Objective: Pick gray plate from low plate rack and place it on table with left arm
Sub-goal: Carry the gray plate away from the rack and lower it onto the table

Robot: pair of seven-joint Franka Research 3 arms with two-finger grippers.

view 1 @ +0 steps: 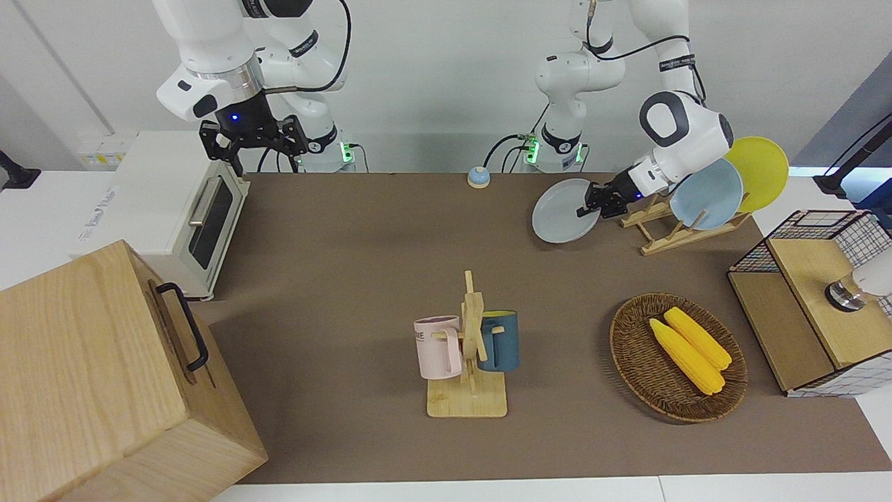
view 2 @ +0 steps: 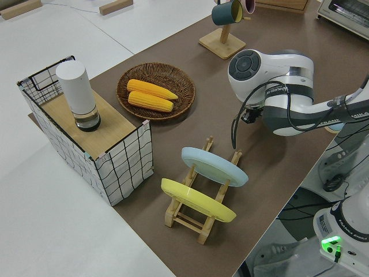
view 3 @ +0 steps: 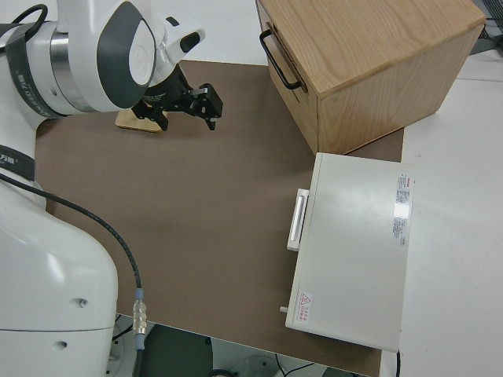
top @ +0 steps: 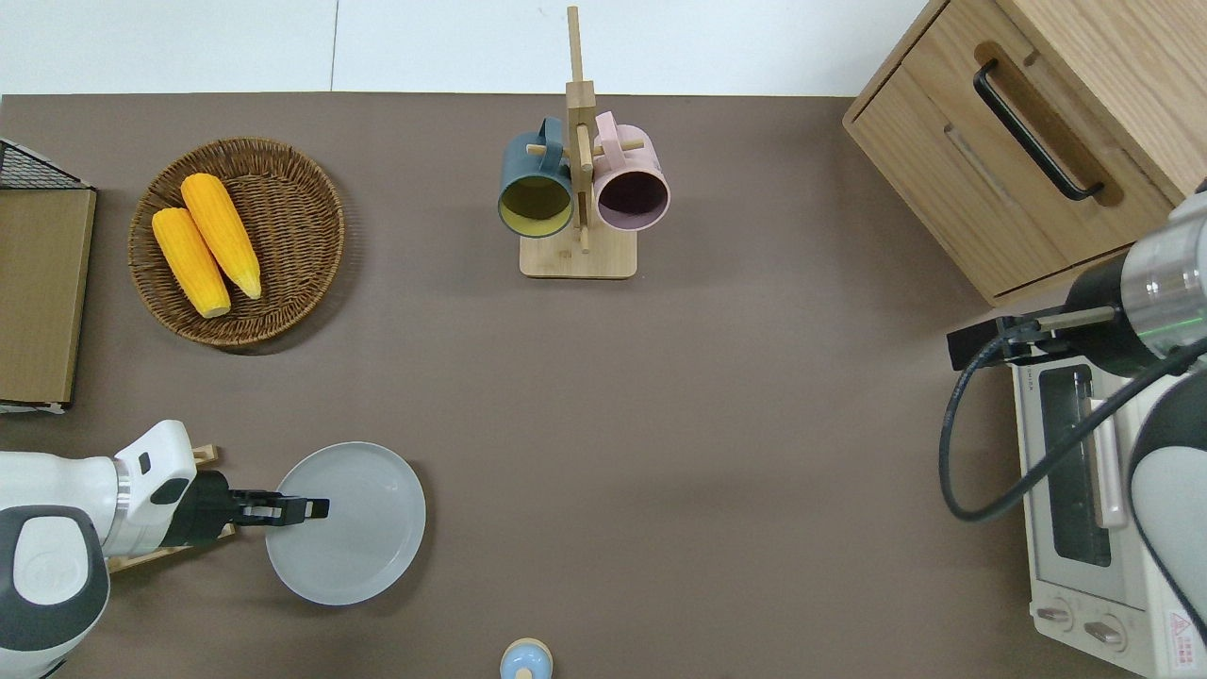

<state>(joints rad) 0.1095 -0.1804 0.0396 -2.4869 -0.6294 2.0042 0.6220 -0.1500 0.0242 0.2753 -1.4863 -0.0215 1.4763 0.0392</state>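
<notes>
Table [view 1: 348, 279]: wide brown top, fills most of the front view. We log it as the plate's destination.

Left arm [view 1: 679, 125], upper right of the front view, reaches down toward the middle. Right arm parked; its gripper [view 1: 252, 139] at upper left shows fingers spread apart, nothing between them.

Low plate rack [view 1: 672, 230], right of centre in the upper part of the front view. It holds the light blue plate [view 1: 707, 195] and the yellow plate [view 1: 759, 171]; the slot at the rack's end toward the middle of the table stands vacant.

Gray plate [top: 354, 528], lower left of the overhead view: out of the rack, beside it, tilted in the front view. We cannot tell whether its lower edge touches the table.

Left gripper [top: 306, 510]: fingers pinched on the plate's rim, one lying across the inner face.

Our judgement: the pick is done. What is left is lowering the plate flat on bare table, releasing, and withdrawing.
</notes>
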